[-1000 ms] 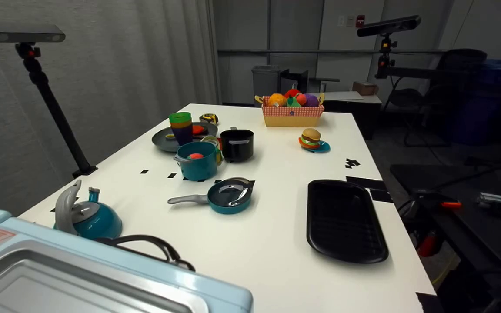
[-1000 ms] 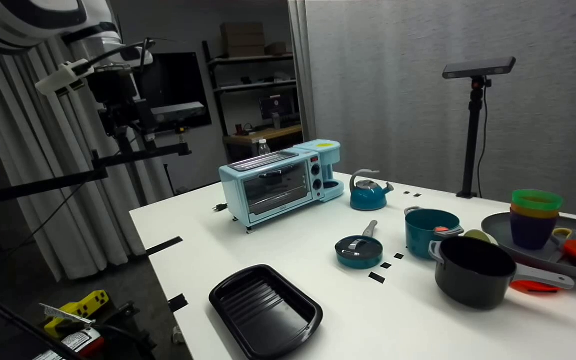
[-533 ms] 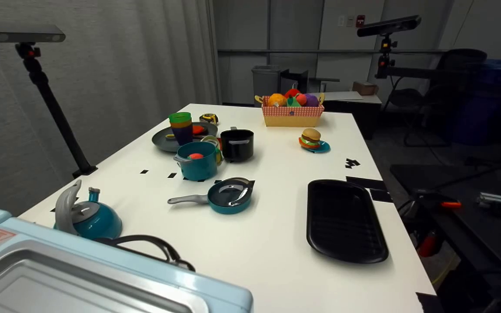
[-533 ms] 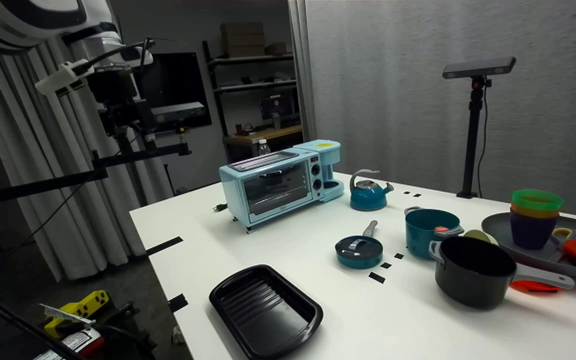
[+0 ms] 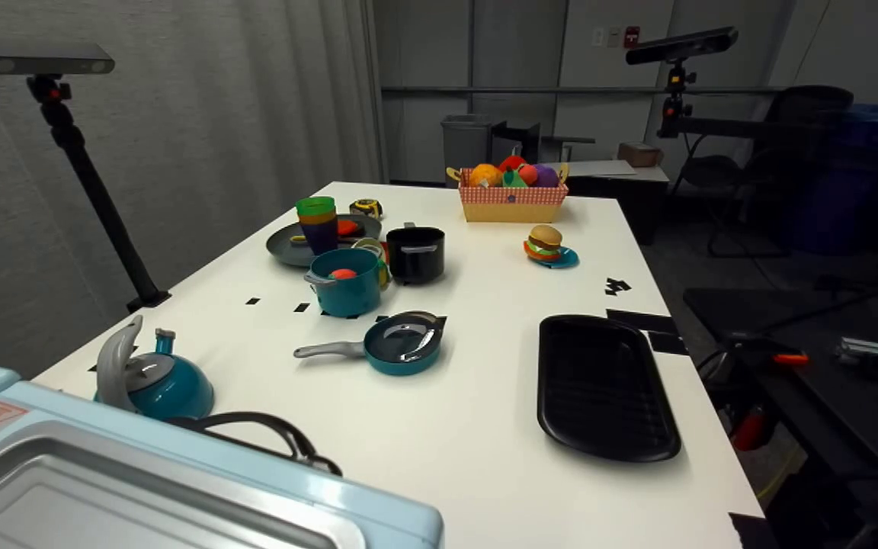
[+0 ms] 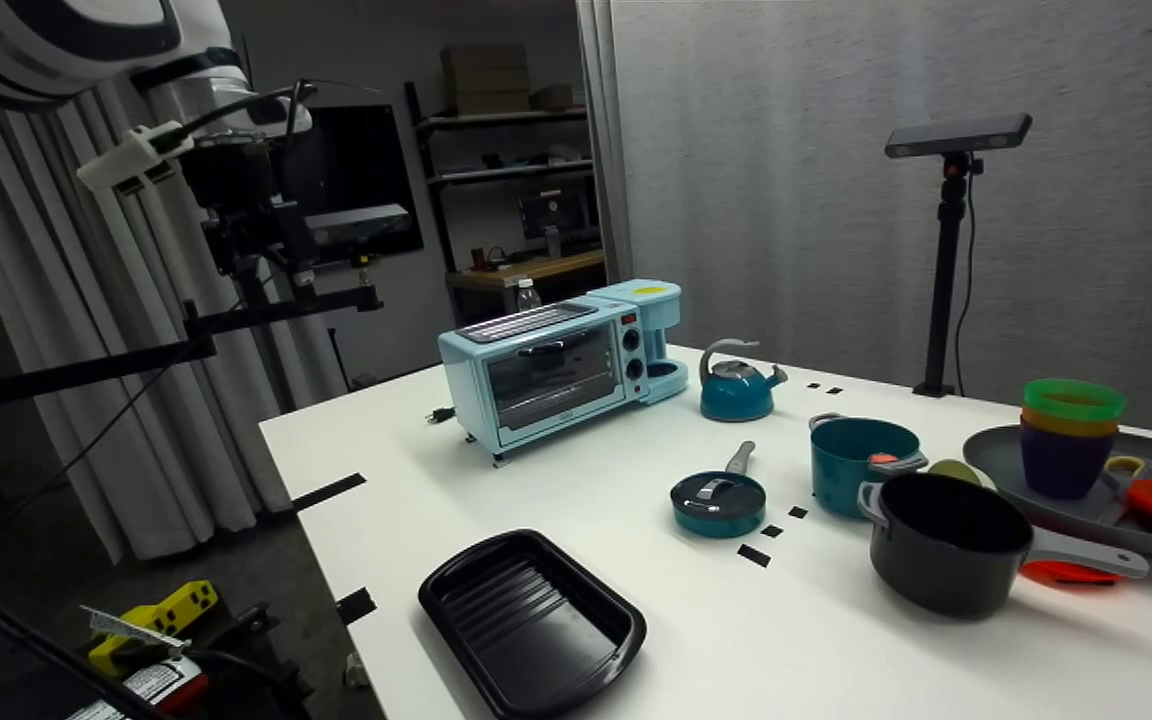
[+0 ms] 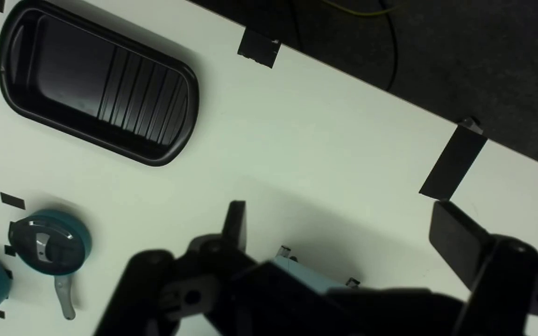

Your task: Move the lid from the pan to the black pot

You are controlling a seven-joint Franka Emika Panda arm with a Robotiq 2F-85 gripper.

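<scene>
At left in an exterior view, the hand (image 6: 276, 272) hangs spread wide and empty, presumably readied for a grasp. Rightward, the lid (image 6: 736, 494) rests, grip uppermost, on the pan (image 6: 719, 523), which should suit a pinch from above. Farther right, the black pot (image 6: 948, 565) stands upright and uncovered on the tabletop (image 6: 786, 650), likely so the lid can seat there.

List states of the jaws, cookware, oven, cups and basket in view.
jaws: open, holding nothing
pan: upright, covered
lid: on the pan
black pot: upright, uncovered
teal pot: upright, uncovered
kettle: upright
black tray: right side up
grey dish: loaded
toaster oven: shut, power unclear
cups: nested
basket: filled
</scene>
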